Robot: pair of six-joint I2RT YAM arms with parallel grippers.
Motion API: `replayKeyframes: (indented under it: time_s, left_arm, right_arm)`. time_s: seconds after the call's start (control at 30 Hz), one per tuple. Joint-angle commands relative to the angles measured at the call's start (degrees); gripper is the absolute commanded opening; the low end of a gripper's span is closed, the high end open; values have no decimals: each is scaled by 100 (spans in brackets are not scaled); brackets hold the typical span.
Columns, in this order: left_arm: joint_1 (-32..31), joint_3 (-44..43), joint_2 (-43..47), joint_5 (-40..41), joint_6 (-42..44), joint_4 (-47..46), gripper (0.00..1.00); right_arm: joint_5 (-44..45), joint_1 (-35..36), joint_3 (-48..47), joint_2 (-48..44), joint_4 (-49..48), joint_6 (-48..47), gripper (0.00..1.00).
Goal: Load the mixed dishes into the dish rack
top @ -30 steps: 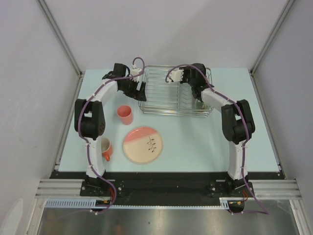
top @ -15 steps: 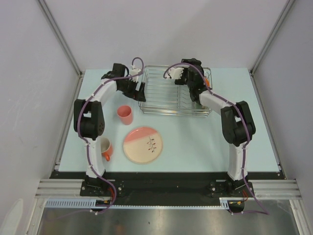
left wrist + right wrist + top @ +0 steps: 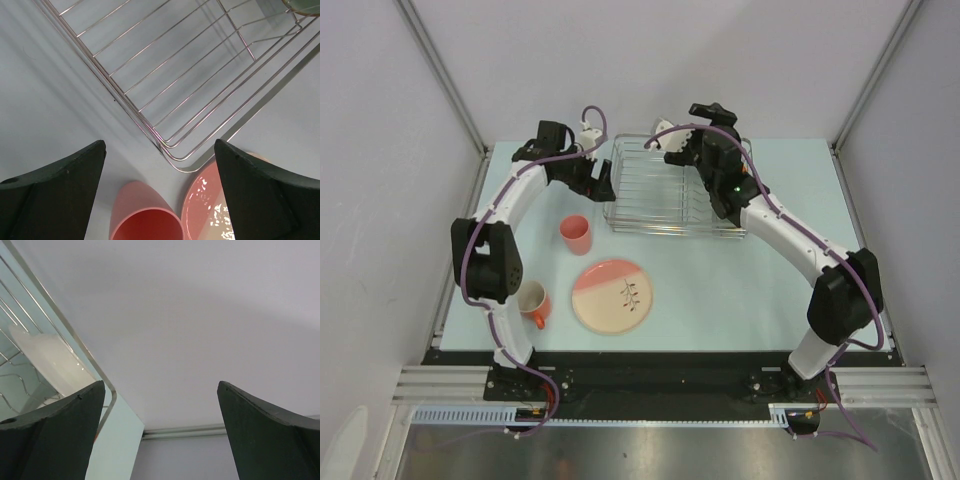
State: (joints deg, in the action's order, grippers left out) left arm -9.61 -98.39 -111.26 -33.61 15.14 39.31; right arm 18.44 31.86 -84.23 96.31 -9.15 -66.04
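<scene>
Left claw (image 3: 160, 145) spread wide by a corner of the silvery wire dish rack (image 3: 650, 195), right claw (image 3: 161, 384) spread wide too.

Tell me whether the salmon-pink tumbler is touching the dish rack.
Apart. The left wrist view shows a strip of bare table between the tumbler and the dish rack corner.

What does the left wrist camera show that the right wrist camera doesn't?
Left wrist only: the salmon-pink tumbler and the rim of the pink-and-cream plate. Right wrist only: a white plate among rack wires, and the wall. Both: the dish rack, and an open, empty hand, left hand in one, right hand in the other.
</scene>
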Motion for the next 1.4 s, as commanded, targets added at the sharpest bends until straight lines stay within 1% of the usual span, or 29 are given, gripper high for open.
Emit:
replayKeyframes:
  time_s: [0.0,0.1,0.23,0.37,0.43,0.8,1.03,1.1,1.23,1.37]
  left_arm:
    - [11,215,395,-208,121,-29,96]
    - [11,268,465,-252,130,-28,96]
    - [3,224,430,-252,77,-46,96]
    - [-15,241,421,-296,24,-90,96]
    - [-15,268,404,-287,24,-108,96]
    - [-6,206,254,-252,42,-125,96]
    - [-15,268,131,-234,33,-187,96]
    - [-24,311,122,-208,103,-169,96]
    - [-103,505,131,169,428,-187,96]
    - [-147,619,157,170,683,-55,96]
  right_arm:
    - [494,101,11,-279,413,311,100]
    - [503,93,3,-438,712,688,100]
    - [468,-153,20,-456,1169,1330,100]
    - [397,-390,29,-271,1573,1778,100]
    - [380,-452,38,-87,1556,1919,100]
    - [64,-742,29,713,985,2253,100]
    - [107,-856,-15,1152,117,2315,100]
    - [143,-892,-85,1258,-60,2280,100]
    - [327,-997,-419,1662,-403,2289,100]
    - [468,-1058,-700,2004,-685,2262,100]
